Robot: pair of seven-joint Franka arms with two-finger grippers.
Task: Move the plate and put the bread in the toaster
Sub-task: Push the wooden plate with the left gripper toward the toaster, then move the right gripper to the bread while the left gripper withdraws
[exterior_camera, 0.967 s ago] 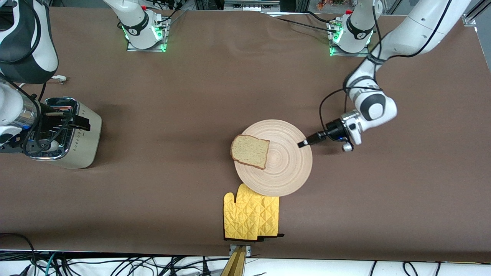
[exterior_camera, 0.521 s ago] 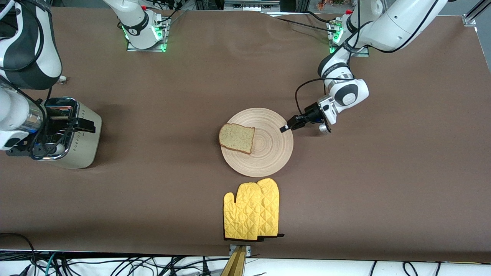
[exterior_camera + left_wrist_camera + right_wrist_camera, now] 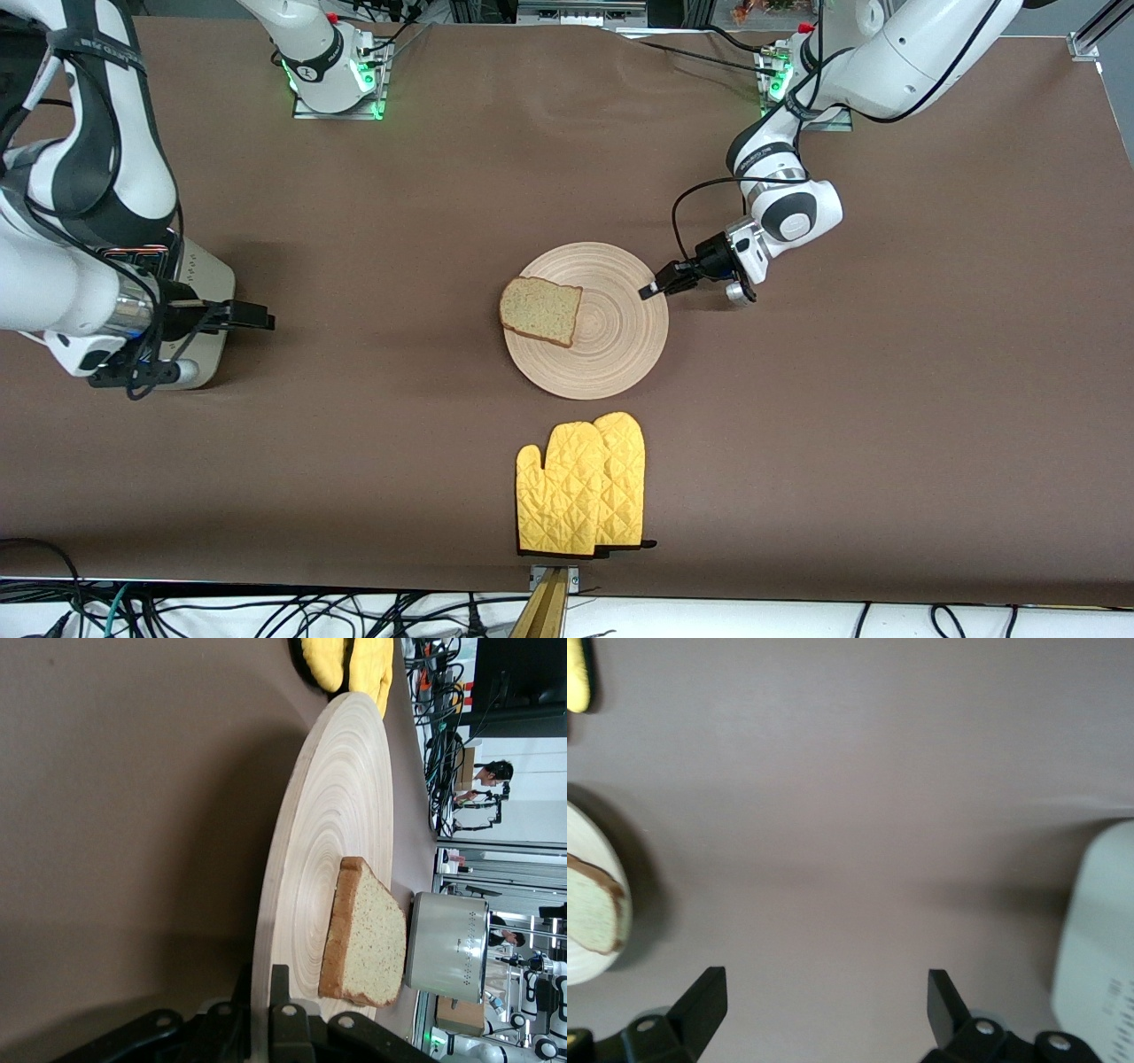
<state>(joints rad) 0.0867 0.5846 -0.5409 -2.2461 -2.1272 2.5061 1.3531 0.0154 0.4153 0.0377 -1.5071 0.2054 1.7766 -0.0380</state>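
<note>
The plate (image 3: 611,341) lies mid-table with the bread (image 3: 540,310) on the part of it toward the right arm's end. My left gripper (image 3: 651,291) is shut on the plate's rim at the side toward the left arm's end. In the left wrist view the jaws (image 3: 263,979) pinch the plate (image 3: 337,815), with the bread (image 3: 368,948) and the toaster (image 3: 447,943) past it. The toaster (image 3: 213,282) is mostly hidden under my right arm. My right gripper (image 3: 257,317) is open and empty over the table beside the toaster. It also shows in the right wrist view (image 3: 824,992).
A yellow oven mitt (image 3: 580,486) lies nearer the front camera than the plate, apart from it. The right wrist view shows the plate's edge (image 3: 589,859), the bread (image 3: 594,912) and the toaster's side (image 3: 1099,939).
My left gripper has drawn the plate with the bread off the mitt, farther from the front camera and toward the right arm's end. My right gripper has moved off the toaster toward the plate.
</note>
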